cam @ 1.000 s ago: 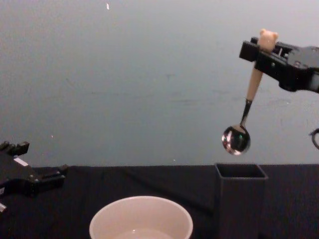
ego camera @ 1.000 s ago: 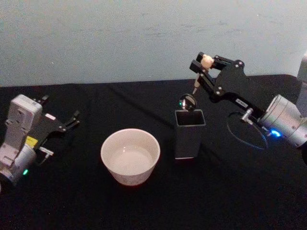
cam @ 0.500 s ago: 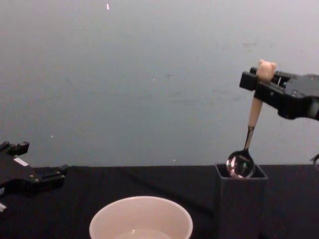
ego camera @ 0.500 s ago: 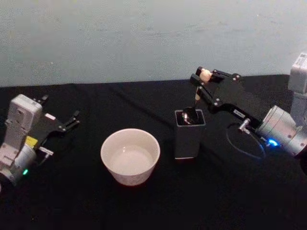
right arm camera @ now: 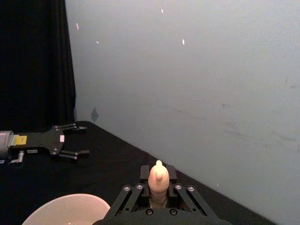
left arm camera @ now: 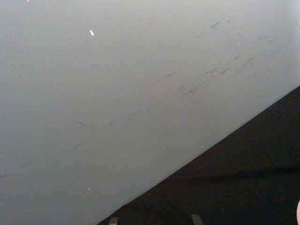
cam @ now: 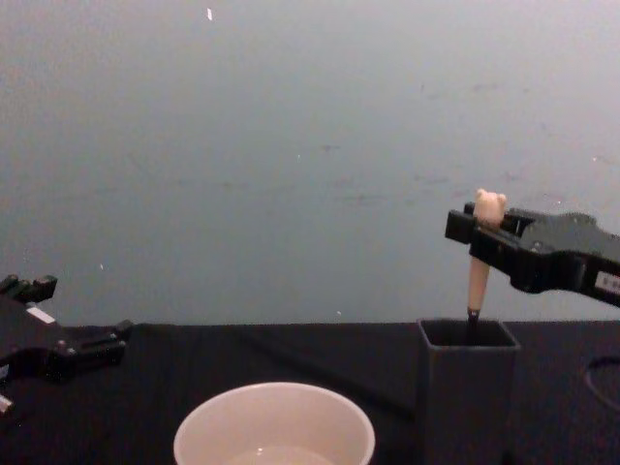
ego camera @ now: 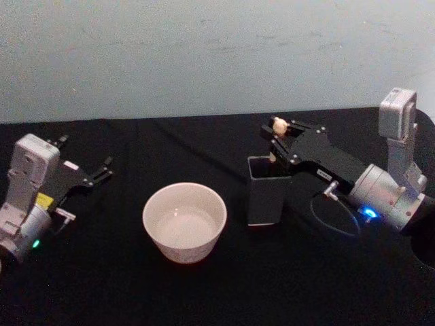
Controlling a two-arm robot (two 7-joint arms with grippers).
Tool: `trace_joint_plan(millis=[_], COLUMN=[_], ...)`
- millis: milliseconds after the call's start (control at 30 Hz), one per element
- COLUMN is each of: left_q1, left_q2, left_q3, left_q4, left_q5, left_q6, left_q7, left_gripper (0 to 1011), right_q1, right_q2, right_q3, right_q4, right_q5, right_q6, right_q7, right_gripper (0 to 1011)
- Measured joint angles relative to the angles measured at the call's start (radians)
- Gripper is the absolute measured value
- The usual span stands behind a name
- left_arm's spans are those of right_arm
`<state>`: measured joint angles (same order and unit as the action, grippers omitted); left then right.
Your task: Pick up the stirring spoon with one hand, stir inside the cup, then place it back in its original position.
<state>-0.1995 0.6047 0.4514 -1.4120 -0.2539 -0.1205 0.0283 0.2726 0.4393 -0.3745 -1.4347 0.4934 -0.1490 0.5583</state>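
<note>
Right gripper (ego camera: 277, 130), at 2 o'clock in the head view: fingers clamped on the stirring spoon (cam: 478, 260) just under its bear head. Spoon: near upright, bowl sunk inside the dark grey holder (ego camera: 267, 191). Cup (ego camera: 184, 221): at 9 o'clock of the holder, apart from it, on the black table (ego camera: 204, 292). Left gripper (ego camera: 100, 170): parked at 9 o'clock, fingers apart, holding nothing.

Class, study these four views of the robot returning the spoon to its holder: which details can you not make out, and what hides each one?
- Stirring spoon: bowl and neck hidden inside the dark holder, head and chest views.
- Cup: bottom cut off by the chest view's lower edge.
- Right tool: finger pads masked by the handle, right wrist view.
</note>
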Motion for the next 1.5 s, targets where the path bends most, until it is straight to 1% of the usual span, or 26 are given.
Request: trace_joint_plan(millis=[333, 700, 1033, 1167, 1267, 1500], left_q1=[0.000, 0.000, 0.000, 0.000, 0.000, 0.000], left_q2=[0.000, 0.000, 0.000, 0.000, 0.000, 0.000], left_q3=[0.000, 0.000, 0.000, 0.000, 0.000, 0.000], left_q4=[0.000, 0.000, 0.000, 0.000, 0.000, 0.000], left_q5=[0.000, 0.000, 0.000, 0.000, 0.000, 0.000], left_q6=[0.000, 0.000, 0.000, 0.000, 0.000, 0.000], left_q7=[0.000, 0.000, 0.000, 0.000, 0.000, 0.000], left_gripper=[1001, 1001, 1001, 1001, 1001, 1001], right_q1=[-0.007, -0.022, -0.030, -0.033, -0.033, -0.033], right_q2=[-0.021, -0.032, -0.037, -0.037, -0.036, -0.037], right_q3=[0.001, 0.002, 0.001, 0.001, -0.002, -0.002], right_q4=[0.017, 0.025, 0.027, 0.027, 0.027, 0.027], right_q5=[0.004, 0.007, 0.004, -0.002, -0.015, -0.014], right_q6=[0.047, 0.075, 0.090, 0.094, 0.096, 0.096], right_q7=[-0.035, -0.054, -0.067, -0.073, -0.083, -0.082], right_gripper=[210, 210, 210, 210, 210, 210])
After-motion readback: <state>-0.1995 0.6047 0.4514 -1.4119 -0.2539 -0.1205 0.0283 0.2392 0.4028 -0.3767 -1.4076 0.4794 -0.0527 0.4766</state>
